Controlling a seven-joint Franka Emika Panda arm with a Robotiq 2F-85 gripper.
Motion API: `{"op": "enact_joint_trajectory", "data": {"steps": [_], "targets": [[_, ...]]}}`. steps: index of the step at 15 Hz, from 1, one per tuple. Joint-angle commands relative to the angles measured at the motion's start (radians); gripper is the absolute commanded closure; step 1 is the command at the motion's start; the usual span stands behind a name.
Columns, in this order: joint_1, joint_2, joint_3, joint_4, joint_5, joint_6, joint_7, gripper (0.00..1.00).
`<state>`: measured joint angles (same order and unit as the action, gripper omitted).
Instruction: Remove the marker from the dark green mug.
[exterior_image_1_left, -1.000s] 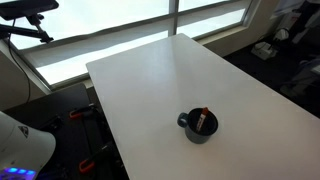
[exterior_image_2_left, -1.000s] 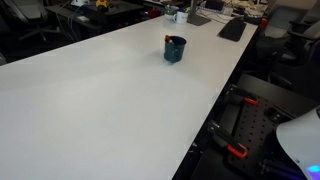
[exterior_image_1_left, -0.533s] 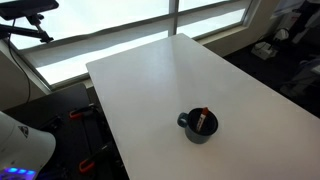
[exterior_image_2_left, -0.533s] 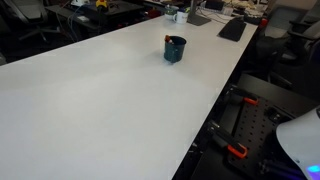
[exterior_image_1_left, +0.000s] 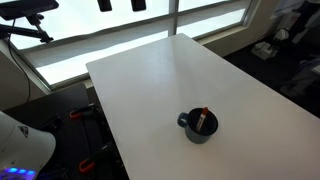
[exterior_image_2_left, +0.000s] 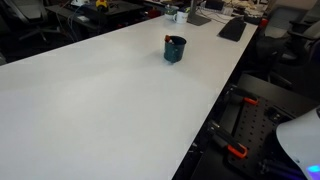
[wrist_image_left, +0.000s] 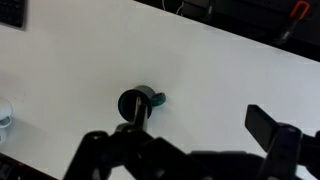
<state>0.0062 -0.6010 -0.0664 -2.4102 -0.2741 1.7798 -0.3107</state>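
Observation:
The dark green mug (exterior_image_1_left: 198, 128) stands upright on the white table (exterior_image_1_left: 170, 70), near the middle of its width, with its handle to the side. It also shows in an exterior view (exterior_image_2_left: 175, 50) and in the wrist view (wrist_image_left: 134, 102). The marker (exterior_image_1_left: 203, 117) leans inside the mug, its red-orange end sticking out above the rim; the wrist view shows it too (wrist_image_left: 140, 111). My gripper (exterior_image_1_left: 121, 5) is open and empty, high above the table, with only its two dark fingertips showing at the frame's top. In the wrist view the gripper (wrist_image_left: 185, 135) is spread wide, well above the mug.
The white table (exterior_image_2_left: 90, 100) is long. A window (exterior_image_1_left: 110, 30) runs behind its far end. Desks with a keyboard (exterior_image_2_left: 232, 28) and clutter stand beyond the mug. Dark equipment with red clamps (exterior_image_2_left: 238, 152) sits beside the table edge. A white object (wrist_image_left: 5, 113) lies at the wrist view's left edge.
The gripper's fingertips have come into view at the top of an exterior view, where they were not seen before. The mug and marker have not moved.

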Motion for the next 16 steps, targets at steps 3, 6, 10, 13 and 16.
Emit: {"op": "enact_joint_trajectory", "data": {"steps": [3, 6, 10, 13, 16], "targets": [[-0.020, 0.026, -0.086, -0.162, -0.095, 0.300, -0.092, 0.00], [-0.061, 0.067, -0.119, -0.224, -0.159, 0.438, -0.114, 0.00], [-0.058, 0.066, -0.099, -0.202, -0.120, 0.391, -0.098, 0.00], [-0.057, 0.063, -0.095, -0.201, -0.119, 0.390, -0.098, 0.00], [-0.051, 0.074, -0.099, -0.197, -0.116, 0.410, -0.106, 0.00]]}}
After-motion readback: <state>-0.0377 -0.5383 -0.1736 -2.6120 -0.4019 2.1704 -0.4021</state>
